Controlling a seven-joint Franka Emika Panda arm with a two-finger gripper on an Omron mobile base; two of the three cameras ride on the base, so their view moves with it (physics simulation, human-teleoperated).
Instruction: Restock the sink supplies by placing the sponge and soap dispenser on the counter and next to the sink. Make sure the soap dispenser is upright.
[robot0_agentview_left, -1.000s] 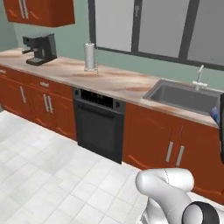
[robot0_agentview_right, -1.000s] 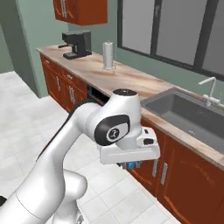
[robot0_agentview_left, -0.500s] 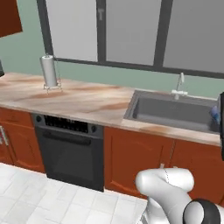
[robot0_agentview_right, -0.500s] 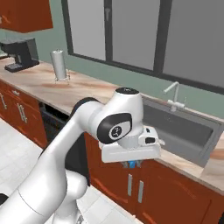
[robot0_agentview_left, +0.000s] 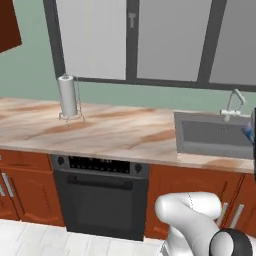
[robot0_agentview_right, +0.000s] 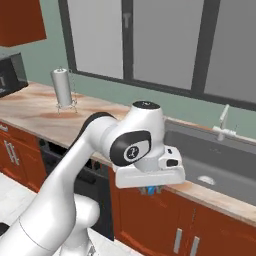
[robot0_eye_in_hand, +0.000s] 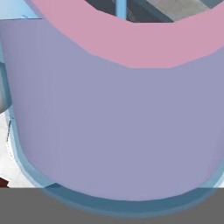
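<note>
The soap dispenser (robot0_eye_in_hand: 113, 122) fills the hand view as a broad lavender body with a blue rim, held close against the hand. In the right base view a small blue part of the soap dispenser (robot0_agentview_right: 149, 191) pokes out under the hand, where my gripper (robot0_agentview_right: 151, 188) is shut on it, in front of the cabinet doors below the counter (robot0_agentview_right: 35, 107) edge. The dark grey sink (robot0_agentview_right: 220, 160) with its slim faucet (robot0_agentview_right: 223, 125) lies just beyond and to the right. In the left base view a blue tip of the soap dispenser (robot0_agentview_left: 247, 132) shows at the right edge, before the sink (robot0_agentview_left: 215, 137). The sponge is out of view.
A white paper-towel roll (robot0_agentview_left: 67, 97) stands at the back left of the counter (robot0_agentview_left: 110, 132). A dark oven front (robot0_agentview_left: 102, 197) sits under the counter between reddish-brown cabinets. A black coffee machine (robot0_agentview_right: 10, 75) is at the far left. Windows run along the back wall.
The base has driven closer to the counter and turned right to face it more squarely, and the sink is now closer. The gripper keeps its hold on the soap dispenser.
</note>
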